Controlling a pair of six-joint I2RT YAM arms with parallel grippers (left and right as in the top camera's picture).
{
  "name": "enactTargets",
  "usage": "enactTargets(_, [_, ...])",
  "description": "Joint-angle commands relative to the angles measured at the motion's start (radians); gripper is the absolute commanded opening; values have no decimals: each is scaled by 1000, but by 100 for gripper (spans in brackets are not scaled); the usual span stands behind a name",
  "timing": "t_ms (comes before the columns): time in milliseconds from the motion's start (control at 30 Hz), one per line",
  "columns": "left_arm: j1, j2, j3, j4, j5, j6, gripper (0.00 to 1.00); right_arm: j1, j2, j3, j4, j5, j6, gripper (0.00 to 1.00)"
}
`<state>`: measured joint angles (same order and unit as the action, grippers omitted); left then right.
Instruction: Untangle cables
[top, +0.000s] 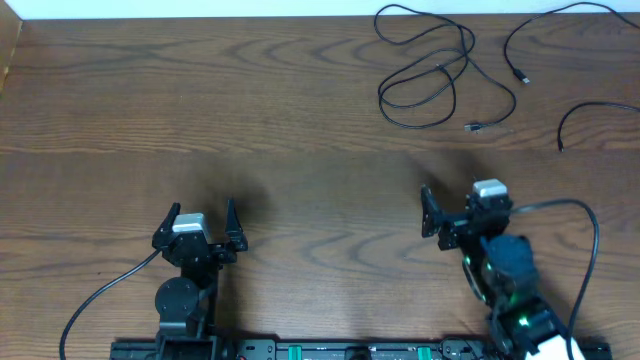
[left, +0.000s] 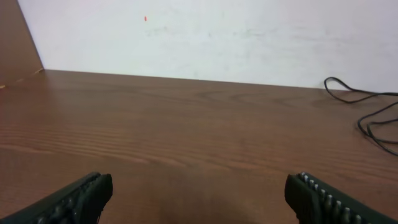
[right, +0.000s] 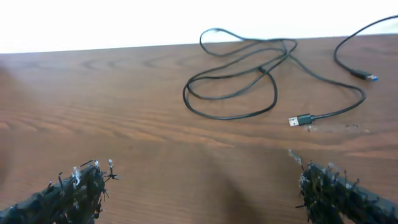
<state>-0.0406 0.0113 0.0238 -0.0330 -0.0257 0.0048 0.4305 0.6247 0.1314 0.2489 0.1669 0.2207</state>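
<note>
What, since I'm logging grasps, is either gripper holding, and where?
Nothing: left gripper and right gripper are open, empty; the cables lie apart from both.

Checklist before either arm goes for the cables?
1. Left gripper open and empty: ok.
2. Right gripper open and empty: ok.
3. Looped black cable in the right wrist view: ok.
4. Its USB plug lying free on the table: ok.
5. Strand crossing is a plain overlap, not a knot: cannot tell.
6. Cables close to the left gripper: not ok, they lie at the far right.
</note>
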Motion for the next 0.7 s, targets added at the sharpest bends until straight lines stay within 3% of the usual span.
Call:
enactTargets(0, [5,-6,-19,-40,-4,14,94,7,-106,-61,2,-5,11,99])
enactTargets(133, [5,-6,-19,-40,-4,14,94,7,-219,-128,2,-5,11,99])
enactTargets(367, [5,-6,-19,-40,-4,14,93,-29,-378,-126,-147,-10,11,99])
enactTargets(667, [5,-6,-19,-40,-4,14,94,-179,-568,-126,-321,-118,0,99])
